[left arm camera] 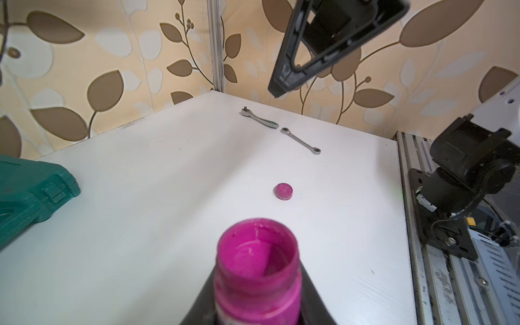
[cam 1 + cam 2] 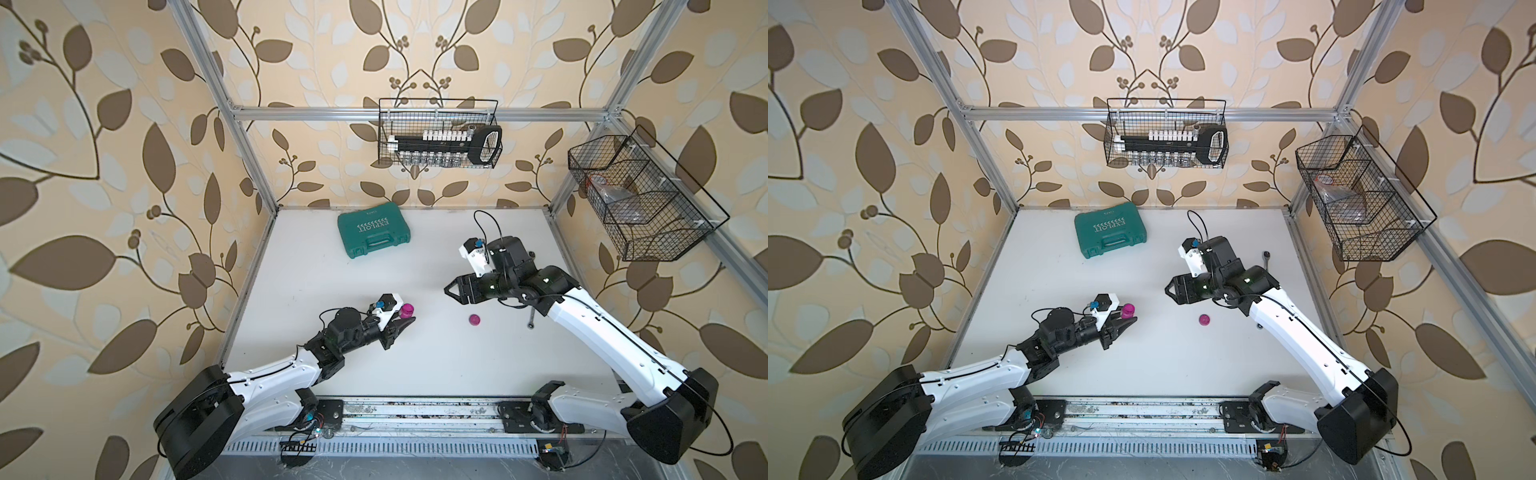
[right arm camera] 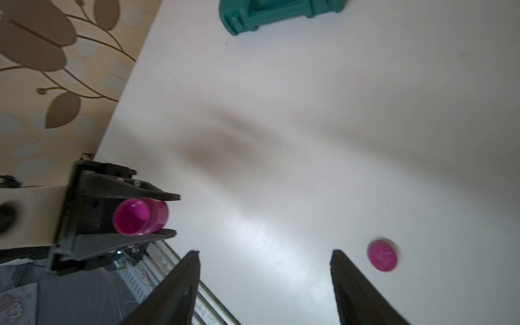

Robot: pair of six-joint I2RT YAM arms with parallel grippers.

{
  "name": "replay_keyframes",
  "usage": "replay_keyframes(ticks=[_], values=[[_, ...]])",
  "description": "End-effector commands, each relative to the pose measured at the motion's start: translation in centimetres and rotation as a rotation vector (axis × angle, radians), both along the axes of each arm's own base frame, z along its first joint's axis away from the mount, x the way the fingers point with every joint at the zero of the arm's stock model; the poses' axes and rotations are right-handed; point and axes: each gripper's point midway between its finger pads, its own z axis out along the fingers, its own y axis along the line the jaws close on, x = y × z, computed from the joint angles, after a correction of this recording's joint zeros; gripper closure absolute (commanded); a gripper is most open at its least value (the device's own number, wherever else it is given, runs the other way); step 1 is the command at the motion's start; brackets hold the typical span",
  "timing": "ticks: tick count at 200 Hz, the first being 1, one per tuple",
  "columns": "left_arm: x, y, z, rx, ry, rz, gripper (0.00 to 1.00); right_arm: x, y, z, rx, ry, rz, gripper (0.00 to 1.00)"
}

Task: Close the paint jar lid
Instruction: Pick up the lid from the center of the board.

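Close up against my left wrist camera is the paint jar (image 1: 257, 270), magenta, mouth uncovered, paint smeared round the inside wall. My left gripper (image 3: 176, 214) is clamped on it, one black finger pressed to each side, and the jar's body sits right between them. Its base is clear of the table (image 2: 291, 270). Both top views put the jar near the middle of the white tabletop, just ahead of my left wrist. Over to the lid (image 2: 474, 319): it's lying flat on the table, well apart from the jar and nothing touching it, a small round magenta cap out in the open between my two arms. My right gripper (image 3: 265, 251) hangs above the table with its fingers spread wide and nothing between them; in the right wrist view the lid lies just outside one finger, not in the gap. In a top view that gripper (image 2: 1173, 293) is farther back on the table than the lid. Beyond the lid, a ratchet (image 1: 259, 117) and a wrench (image 1: 301, 140) lie nearly end to end on the table. A green tool case (image 2: 372, 235) rests shut near the back wall.
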Motion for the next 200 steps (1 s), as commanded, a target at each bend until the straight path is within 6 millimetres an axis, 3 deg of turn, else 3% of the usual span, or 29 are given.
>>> replay_keyframes(ticks=[1,79,131,200], values=[[-1.2,-0.5,1.6,-0.044,-0.034,-0.061,0.81,-1.8,-4.7,-5.9,-0.254,0.11,-0.06,0.28],[-2.4,-1.3,1.5,-0.053,0.022,-0.142,0.81,-0.7,-6.5,-13.7,-0.4,0.224,-0.184,0.28],[-2.6,-1.7,1.2,-0.05,0.042,-0.167,0.81,-0.2,-7.4,-16.1,-0.418,0.273,-0.223,0.34],[-2.8,-1.7,1.2,-0.048,0.046,-0.167,0.81,0.2,-7.9,-17.3,-0.454,0.33,-0.24,0.41]])
